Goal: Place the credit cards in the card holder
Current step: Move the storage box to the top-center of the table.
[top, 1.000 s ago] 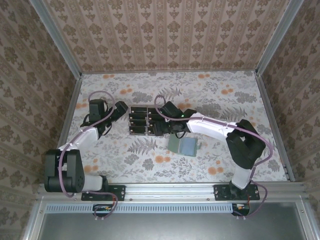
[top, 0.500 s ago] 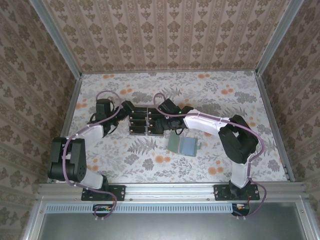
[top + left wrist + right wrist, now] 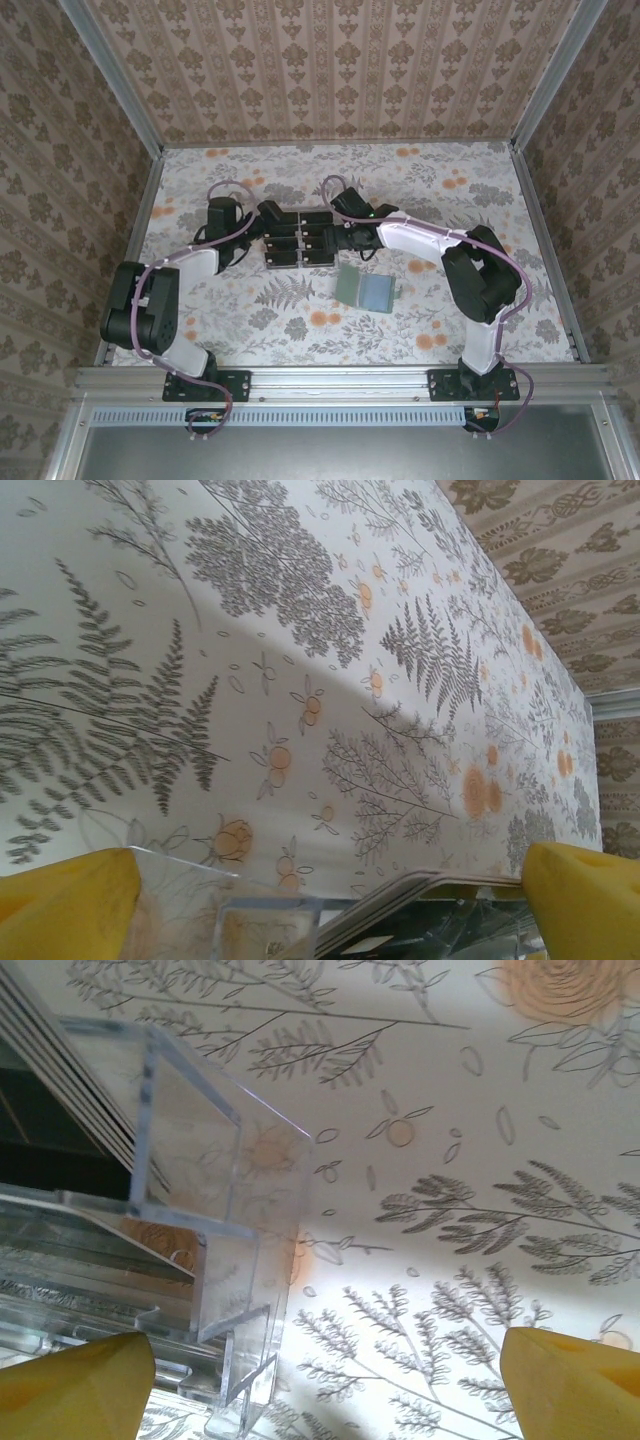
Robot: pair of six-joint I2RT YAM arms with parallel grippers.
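Note:
Several glossy black credit cards (image 3: 283, 243) stand in a clear plastic tray (image 3: 300, 262) at mid-table. The pale green card holder (image 3: 365, 288) lies flat in front and to the right of the tray, apart from both grippers. My left gripper (image 3: 272, 218) is open at the tray's left far corner; in the left wrist view its yellow fingertips (image 3: 62, 902) flank the tray's wall (image 3: 180, 900) and a stack of cards (image 3: 430, 905). My right gripper (image 3: 338, 236) is open at the tray's right side, with its yellow fingertips (image 3: 75, 1390) spread with the clear tray's right end between them.
The floral tablecloth (image 3: 440, 200) runs to patterned walls at the back and both sides, with metal corner posts (image 3: 540, 90). The arms' bases sit on the rail (image 3: 340, 385) at the near edge.
My left gripper has swung right, from left of the tray up to its left far corner. My right gripper has shifted back along the tray's right side, uncovering more of the tray.

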